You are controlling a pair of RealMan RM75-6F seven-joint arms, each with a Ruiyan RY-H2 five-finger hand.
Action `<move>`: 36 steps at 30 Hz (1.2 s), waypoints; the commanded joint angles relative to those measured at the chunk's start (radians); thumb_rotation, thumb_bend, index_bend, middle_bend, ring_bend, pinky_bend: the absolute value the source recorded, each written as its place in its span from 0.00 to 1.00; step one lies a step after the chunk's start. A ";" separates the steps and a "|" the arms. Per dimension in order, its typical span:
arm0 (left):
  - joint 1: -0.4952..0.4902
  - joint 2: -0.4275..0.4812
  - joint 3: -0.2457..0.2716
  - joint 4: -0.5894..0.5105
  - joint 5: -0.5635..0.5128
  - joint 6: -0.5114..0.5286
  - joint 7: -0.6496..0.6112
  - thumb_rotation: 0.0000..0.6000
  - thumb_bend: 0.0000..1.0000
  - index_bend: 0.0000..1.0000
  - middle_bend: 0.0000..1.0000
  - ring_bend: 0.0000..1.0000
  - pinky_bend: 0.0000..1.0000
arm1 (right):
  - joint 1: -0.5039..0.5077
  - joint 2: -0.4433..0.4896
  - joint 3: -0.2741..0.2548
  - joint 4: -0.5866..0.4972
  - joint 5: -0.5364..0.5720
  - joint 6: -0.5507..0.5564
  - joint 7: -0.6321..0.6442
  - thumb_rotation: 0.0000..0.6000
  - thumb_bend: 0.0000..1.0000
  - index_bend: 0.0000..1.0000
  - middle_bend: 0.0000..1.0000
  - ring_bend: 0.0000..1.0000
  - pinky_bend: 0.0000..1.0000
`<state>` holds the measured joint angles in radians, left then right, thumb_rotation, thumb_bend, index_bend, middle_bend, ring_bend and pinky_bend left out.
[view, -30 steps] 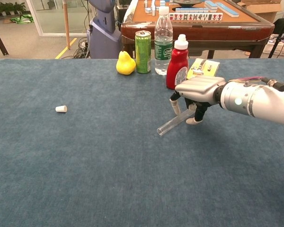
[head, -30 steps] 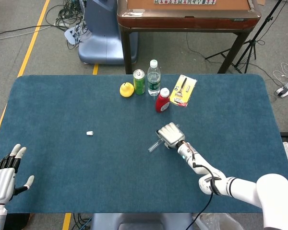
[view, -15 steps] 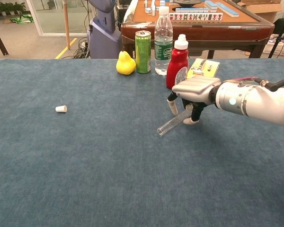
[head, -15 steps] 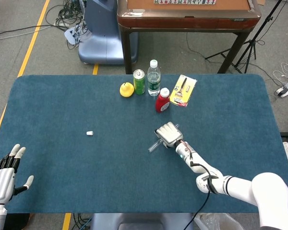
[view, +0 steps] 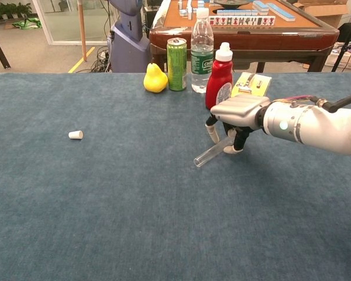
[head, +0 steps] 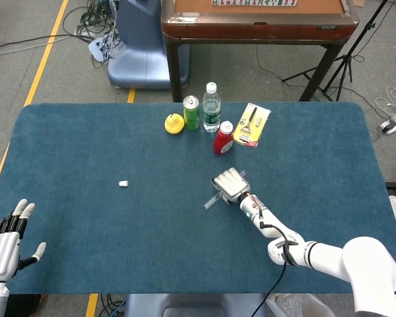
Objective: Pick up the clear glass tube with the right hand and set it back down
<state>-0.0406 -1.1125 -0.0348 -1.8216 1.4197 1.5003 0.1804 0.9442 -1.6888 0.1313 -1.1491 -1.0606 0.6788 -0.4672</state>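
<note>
The right hand (view: 237, 117) is palm-down over the blue-carpeted table (view: 105, 205), its fingers curled around the upper end of the clear glass tube (view: 210, 153), which slants down to the left, its lower end at or just above the cloth. The left hand (head: 6, 241) rests with fingers spread and empty at the table's near left corner, well apart from the small white stopper (view: 75, 134).
</note>
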 commanded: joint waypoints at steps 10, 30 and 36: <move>0.004 0.002 0.001 0.003 -0.002 0.001 -0.004 1.00 0.28 0.00 0.00 0.07 0.11 | 0.008 -0.006 -0.004 0.008 0.009 0.000 0.002 1.00 0.42 0.57 1.00 1.00 1.00; -0.103 0.055 -0.047 0.032 0.014 -0.121 -0.052 1.00 0.28 0.03 0.06 0.15 0.18 | -0.045 0.154 0.024 -0.173 -0.009 0.078 0.094 1.00 0.51 0.72 1.00 1.00 1.00; -0.215 0.075 -0.101 0.077 0.012 -0.246 -0.137 1.00 0.28 0.15 0.18 0.25 0.29 | -0.100 0.292 0.049 -0.339 -0.028 0.166 0.140 1.00 0.51 0.75 1.00 1.00 1.00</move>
<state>-0.2154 -1.0481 -0.1118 -1.7656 1.4325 1.2968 0.0754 0.8756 -1.4564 0.1650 -1.4238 -1.0759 0.8005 -0.3542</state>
